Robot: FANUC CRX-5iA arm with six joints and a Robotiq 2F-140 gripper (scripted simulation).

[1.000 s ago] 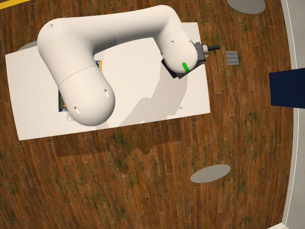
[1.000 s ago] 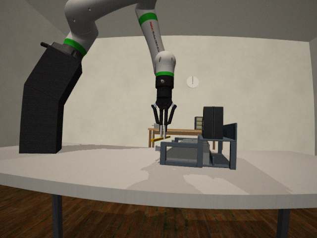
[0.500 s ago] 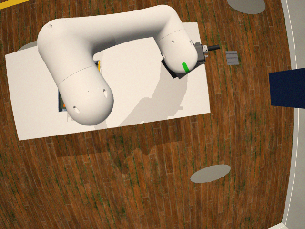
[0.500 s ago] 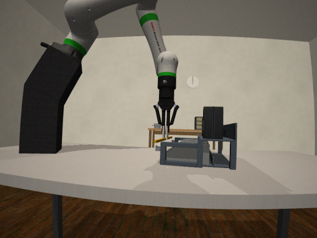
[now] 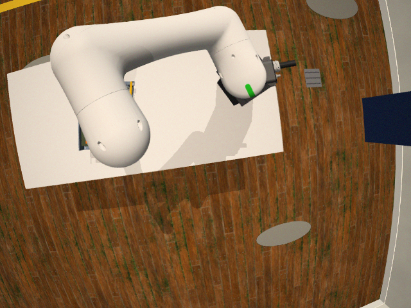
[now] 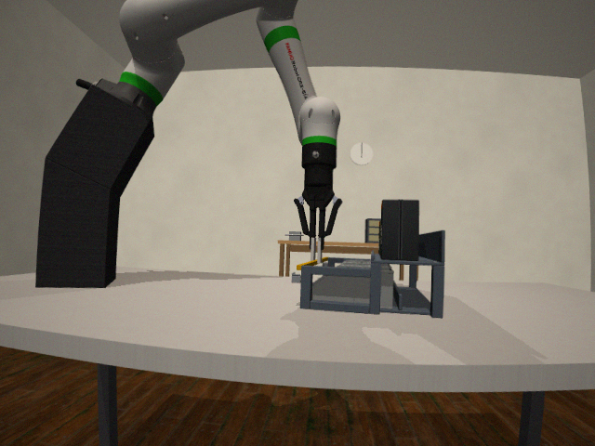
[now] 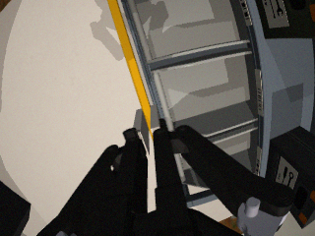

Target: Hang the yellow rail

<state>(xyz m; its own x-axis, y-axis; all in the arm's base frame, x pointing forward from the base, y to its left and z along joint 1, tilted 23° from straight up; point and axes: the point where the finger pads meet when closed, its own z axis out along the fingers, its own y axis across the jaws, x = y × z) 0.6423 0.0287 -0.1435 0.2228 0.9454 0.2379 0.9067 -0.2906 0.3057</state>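
Note:
The yellow rail point(image 7: 126, 53) point(image 6: 310, 263) point(image 5: 131, 87) is a thin straight bar. In the wrist view it runs along the front edge of the grey bin rack point(image 7: 256, 79), close against it. My gripper point(image 7: 149, 116) point(image 6: 316, 247) is shut on the rail near its near end and holds it at the height of the rack's top front bar point(image 6: 336, 270). The hooks and their end plates are too small to make out. In the overhead view the arm hides most of the rack and the rail.
The rack point(image 6: 408, 288) holds several open bins and a black box point(image 6: 399, 229) on top. It stands on the white table point(image 6: 191, 317) point(image 5: 185, 109). The arm's black base point(image 6: 81, 191) is at the left. A wooden table point(image 6: 336, 247) stands far behind.

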